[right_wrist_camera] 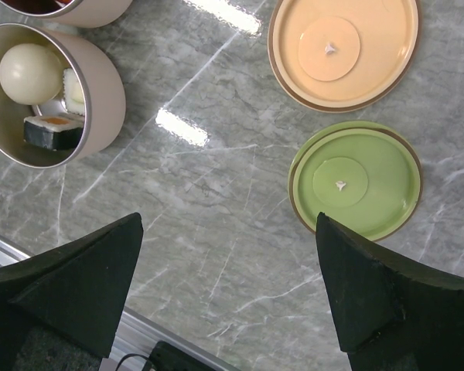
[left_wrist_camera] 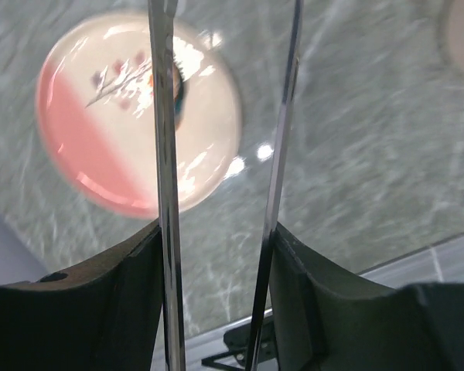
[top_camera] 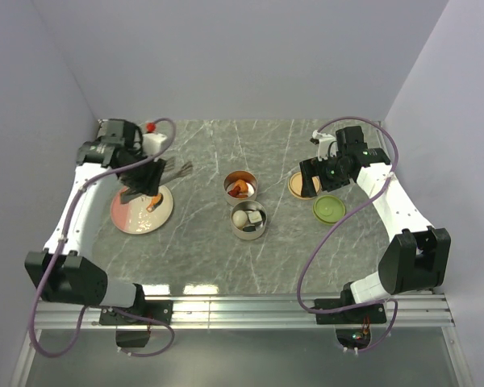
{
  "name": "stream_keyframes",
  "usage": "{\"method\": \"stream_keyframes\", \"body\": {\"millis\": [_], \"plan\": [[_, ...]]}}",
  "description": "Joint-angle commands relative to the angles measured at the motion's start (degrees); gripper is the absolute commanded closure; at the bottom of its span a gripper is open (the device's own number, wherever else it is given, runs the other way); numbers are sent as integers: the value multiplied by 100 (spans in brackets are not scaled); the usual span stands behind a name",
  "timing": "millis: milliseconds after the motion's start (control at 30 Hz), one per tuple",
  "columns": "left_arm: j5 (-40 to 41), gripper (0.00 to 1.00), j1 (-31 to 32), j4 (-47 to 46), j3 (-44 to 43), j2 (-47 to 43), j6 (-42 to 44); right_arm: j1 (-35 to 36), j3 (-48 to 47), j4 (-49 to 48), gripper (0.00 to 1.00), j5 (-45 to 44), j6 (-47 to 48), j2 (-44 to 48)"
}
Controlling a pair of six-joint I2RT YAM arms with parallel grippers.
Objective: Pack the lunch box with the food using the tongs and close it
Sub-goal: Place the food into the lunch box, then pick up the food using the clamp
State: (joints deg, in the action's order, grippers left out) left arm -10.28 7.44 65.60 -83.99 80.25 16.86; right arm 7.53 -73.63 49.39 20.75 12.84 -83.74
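Observation:
My left gripper hangs over the pink plate, half open on the tongs. In the left wrist view each of the tongs' two slim arms lies against a finger, spread apart, with the left gripper above the plate. The lunch box is two open steel tins. The far tin holds orange-red chunks. The near tin holds a whitish ball and a dark-and-white piece. The pale orange lid and the green lid lie flat beside them. My right gripper stands open and empty above the lids.
A white block with a red knob sits at my left arm's wrist. A metal rail runs along the table's front edge. Grey walls close in the left, back and right sides.

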Motion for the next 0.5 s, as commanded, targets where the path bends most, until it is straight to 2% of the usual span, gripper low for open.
{"method": "stream_keyframes", "body": {"millis": [0,233,467], "plan": [[61,44,-514,110,381,-377,483,38,-222,-8,0,43,-27,7],[158,41,-1762,-73,1156,-510,1214,38,-249,10,0,104,-36,-28],[395,40,-1940,-249,1393,-396,1539,47,-222,10,0,78,-36,7]]}}
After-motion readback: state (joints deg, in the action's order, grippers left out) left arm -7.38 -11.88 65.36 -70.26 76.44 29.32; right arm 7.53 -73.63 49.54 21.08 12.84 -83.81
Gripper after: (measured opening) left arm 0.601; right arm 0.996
